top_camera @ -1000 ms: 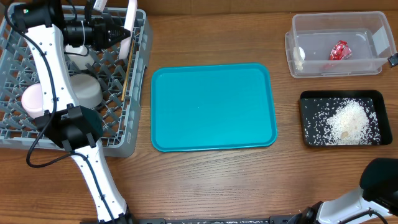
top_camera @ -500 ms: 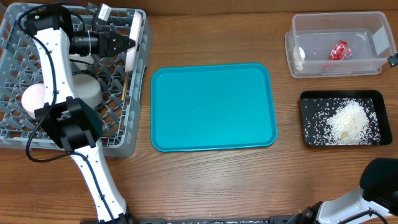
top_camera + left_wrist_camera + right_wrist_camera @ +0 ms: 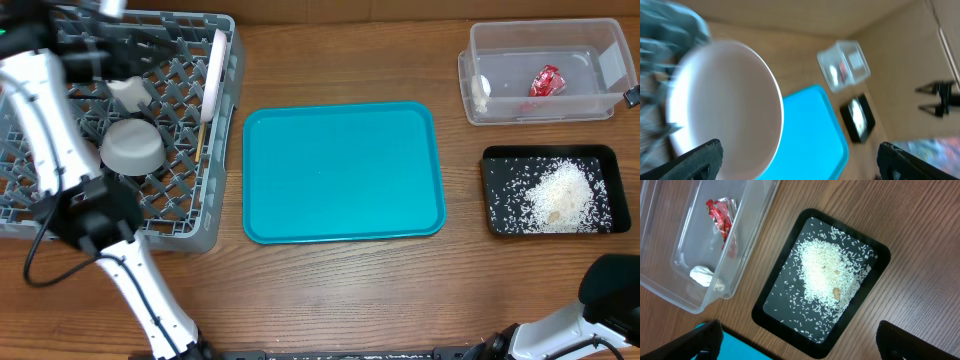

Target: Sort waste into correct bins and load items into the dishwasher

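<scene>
The white plate [image 3: 217,64] stands on edge along the right side of the grey dishwasher rack [image 3: 180,232] and fills the left of the left wrist view [image 3: 725,100]. My left gripper [image 3: 800,165] is open, back from the plate and holding nothing. A grey-blue bowl [image 3: 133,147], a small white cup [image 3: 127,92] and chopsticks [image 3: 205,125] lie in the rack. The red wrapper [image 3: 720,214] and white tissue [image 3: 702,275] sit in the clear tub [image 3: 540,105]. Rice [image 3: 825,272] covers the black tray [image 3: 495,195]. My right gripper [image 3: 800,342] hangs open above that tray, empty.
A teal serving tray [image 3: 343,172] lies bare in the middle of the wooden table. My left arm [image 3: 40,110] stretches over the rack's left half, blurred by motion. The right arm's base [image 3: 610,290] sits at the bottom right corner.
My left gripper opened and let go of the plate, then drew back to the left over the rack. The plate stays on edge in the rack. The right arm has not moved.
</scene>
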`<action>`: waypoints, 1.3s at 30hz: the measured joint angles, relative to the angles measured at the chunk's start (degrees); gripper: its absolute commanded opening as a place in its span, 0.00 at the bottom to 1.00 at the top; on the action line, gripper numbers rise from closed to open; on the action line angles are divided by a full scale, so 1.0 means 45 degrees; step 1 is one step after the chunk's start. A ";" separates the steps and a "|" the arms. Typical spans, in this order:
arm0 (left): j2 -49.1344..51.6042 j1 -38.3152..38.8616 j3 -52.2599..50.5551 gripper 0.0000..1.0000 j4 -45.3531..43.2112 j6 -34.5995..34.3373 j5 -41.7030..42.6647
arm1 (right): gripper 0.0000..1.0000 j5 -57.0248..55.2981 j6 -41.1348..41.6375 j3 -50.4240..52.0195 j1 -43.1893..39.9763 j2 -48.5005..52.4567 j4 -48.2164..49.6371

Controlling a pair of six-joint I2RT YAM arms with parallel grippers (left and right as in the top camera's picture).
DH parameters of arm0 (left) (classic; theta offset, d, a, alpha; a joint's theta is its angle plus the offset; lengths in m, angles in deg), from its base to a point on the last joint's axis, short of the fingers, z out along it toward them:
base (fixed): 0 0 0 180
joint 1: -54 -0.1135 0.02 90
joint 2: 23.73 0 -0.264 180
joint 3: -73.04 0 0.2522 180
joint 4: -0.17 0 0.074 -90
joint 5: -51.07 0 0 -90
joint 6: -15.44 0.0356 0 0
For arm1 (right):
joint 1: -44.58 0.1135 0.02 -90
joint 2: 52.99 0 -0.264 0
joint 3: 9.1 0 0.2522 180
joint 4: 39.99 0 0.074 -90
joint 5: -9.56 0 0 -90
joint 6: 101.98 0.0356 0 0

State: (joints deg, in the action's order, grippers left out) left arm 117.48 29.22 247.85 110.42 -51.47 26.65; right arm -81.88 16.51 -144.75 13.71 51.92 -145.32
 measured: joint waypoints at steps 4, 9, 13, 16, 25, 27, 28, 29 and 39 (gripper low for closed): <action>-0.1734 -0.0777 0.0253 1.00 0.0000 -0.1447 -0.0452 | 1.00 -0.0005 0.0000 0.0000 0.0000 0.0000 0.0005; -0.4964 -0.0505 0.0432 1.00 0.0000 -0.3308 -0.2152 | 1.00 -0.0005 0.0000 0.0000 0.0000 0.0000 0.0005; -0.7674 0.0121 0.0486 1.00 0.0000 -0.4177 -0.2846 | 1.00 -0.0005 -0.0005 0.0000 0.0000 0.0000 0.0000; -0.9559 0.0777 0.0112 1.00 -0.0005 -0.4629 -0.3269 | 1.00 -0.0005 0.0000 0.0000 0.0000 0.0000 0.0000; -1.4931 0.3322 -0.4775 1.00 0.0034 -0.5498 -0.4828 | 1.00 -0.0005 0.0000 0.0000 0.0000 0.0000 0.0005; -1.6019 0.3643 -0.6193 1.00 0.0049 -0.5557 -0.4993 | 1.00 -0.0005 0.0005 0.0000 0.0000 0.0000 0.0005; -1.6674 0.3721 -0.7014 1.00 0.0044 -0.5595 -0.5115 | 1.00 -0.0005 0.0005 0.0000 0.0000 0.0000 0.0000; -1.7165 0.3764 -0.7630 1.00 0.0078 -0.5668 -0.5260 | 1.00 0.0000 0.0000 0.0000 0.0000 0.0000 0.0010; -2.2158 0.3764 -1.1764 1.00 0.0126 -0.6339 -0.6640 | 1.00 0.0015 0.0005 0.0000 0.0000 0.0000 0.0005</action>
State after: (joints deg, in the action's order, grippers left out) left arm 17.76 46.16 194.91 110.99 -79.99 -3.23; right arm -81.81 16.53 -144.75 13.71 51.92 -145.30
